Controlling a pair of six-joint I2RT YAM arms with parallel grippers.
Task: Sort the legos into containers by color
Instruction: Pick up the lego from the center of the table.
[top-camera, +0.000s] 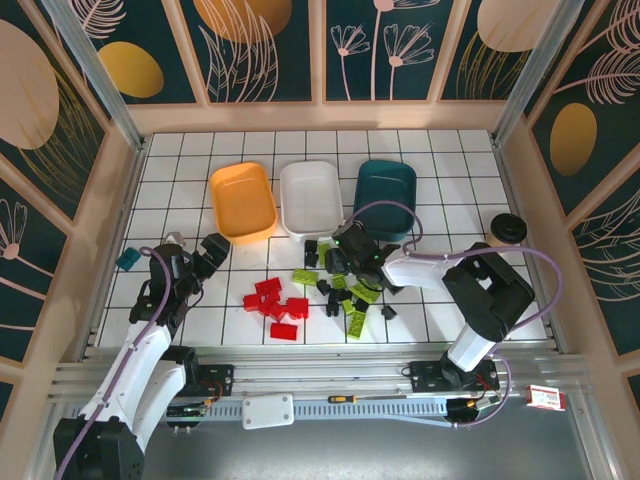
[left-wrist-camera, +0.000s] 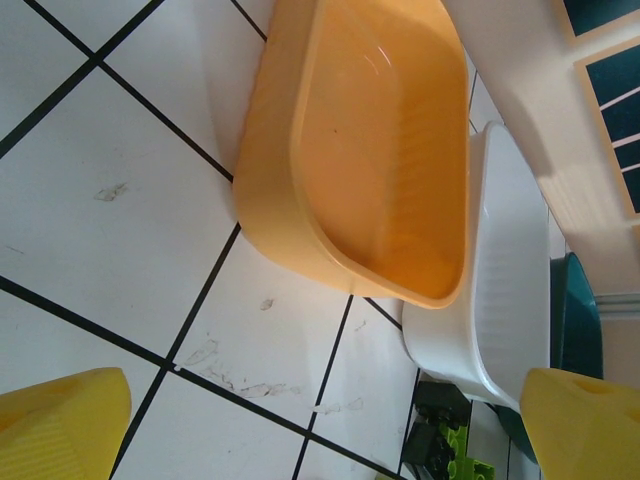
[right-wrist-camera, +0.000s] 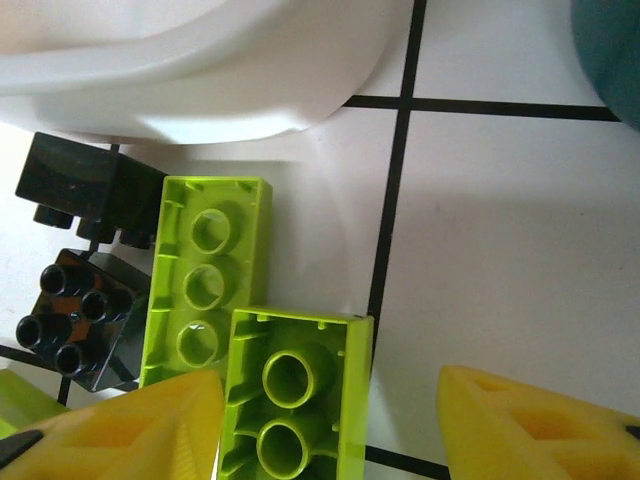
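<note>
Closest to you, a lime brick (right-wrist-camera: 295, 395) lies hollow side up between the yellow fingers (right-wrist-camera: 130, 430) of your right pincer (right-wrist-camera: 330, 425). That pincer is partly open and grips nothing. One finger sits against the brick's long side, and bare table (right-wrist-camera: 500, 250) shows between the brick and the other finger. A second lime brick (right-wrist-camera: 205, 280), also underside up with three round tubes showing, lies touching the first. Beside it are two glossy black bricks (right-wrist-camera: 85, 320), one of them studs up. Just beyond them curves the smooth, rounded corner of the white tray (right-wrist-camera: 200, 70), with the teal tray (right-wrist-camera: 615, 40) at the far corner.

From above, you see the lime and black bricks scattered in front of those two trays. The red bricks (top-camera: 272, 300) cluster apart to their left on the white, black-gridded table.

Your left pincer (left-wrist-camera: 325, 430) is spread wide and empty. Its finely ribbed fingers hover over scuffed tiles near the shallow, glossy orange tray (left-wrist-camera: 270, 180). All three trays stand side by side in a row at the back of the table.
</note>
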